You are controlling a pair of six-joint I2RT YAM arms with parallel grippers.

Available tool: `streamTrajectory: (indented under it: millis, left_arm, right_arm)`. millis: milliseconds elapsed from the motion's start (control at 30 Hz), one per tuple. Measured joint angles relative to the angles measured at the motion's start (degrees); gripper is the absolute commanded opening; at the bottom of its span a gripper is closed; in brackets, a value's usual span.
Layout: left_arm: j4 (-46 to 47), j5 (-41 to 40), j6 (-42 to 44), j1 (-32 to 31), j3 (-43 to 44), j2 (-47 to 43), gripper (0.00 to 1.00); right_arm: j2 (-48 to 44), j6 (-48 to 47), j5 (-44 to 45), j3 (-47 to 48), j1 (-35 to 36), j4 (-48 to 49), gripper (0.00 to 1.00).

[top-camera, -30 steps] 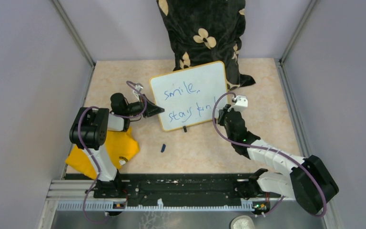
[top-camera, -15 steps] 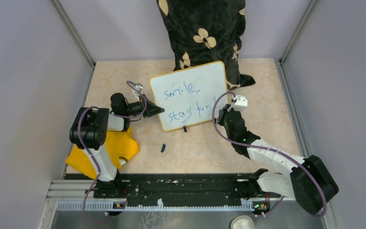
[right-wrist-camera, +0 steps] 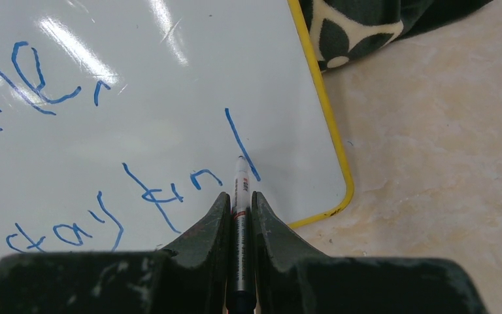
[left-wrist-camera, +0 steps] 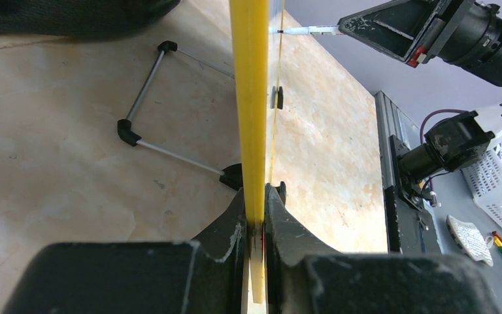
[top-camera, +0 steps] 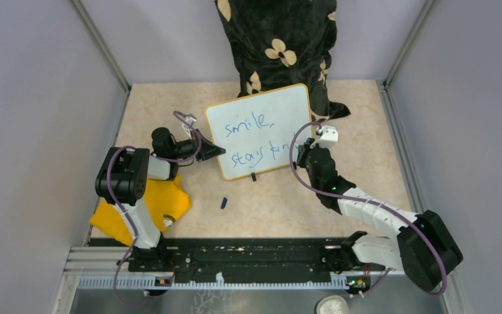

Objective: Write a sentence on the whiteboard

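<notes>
beige table (top-camera: 372, 124) bears whiteboard (top-camera: 261, 131), yellow cloth (top-camera: 163, 204), blue cap (top-camera: 223, 203), floral fabric (top-camera: 281, 46).

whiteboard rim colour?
Yellow; the whiteboard rim shows best edge-on in the left wrist view.

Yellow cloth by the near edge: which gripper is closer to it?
Left. The left gripper clamps the whiteboard just beyond the yellow cloth; the right gripper holds a marker across the board.

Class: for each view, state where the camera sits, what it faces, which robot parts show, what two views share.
Top external: above, behind the bases, facing down; both arms flank the white, yellow-rimmed whiteboard.
Left wrist: on its arm, sighting along the board's edge; own jaws clamp it.
Right wrist: on its arm, facing the board; own jaws hold a white marker.
Both wrist views share the marker.
</notes>
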Motion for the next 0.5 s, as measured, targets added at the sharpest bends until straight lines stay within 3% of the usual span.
streamTrajectory:
  millis: [500]
  left_arm:
    - [-0.15,-0.02,0.0,-0.2,0.04,0.0,0.0]
  right_arm:
    - [0.92,1.7,-3.02,-0.35,-0.02,1.38,0.0]
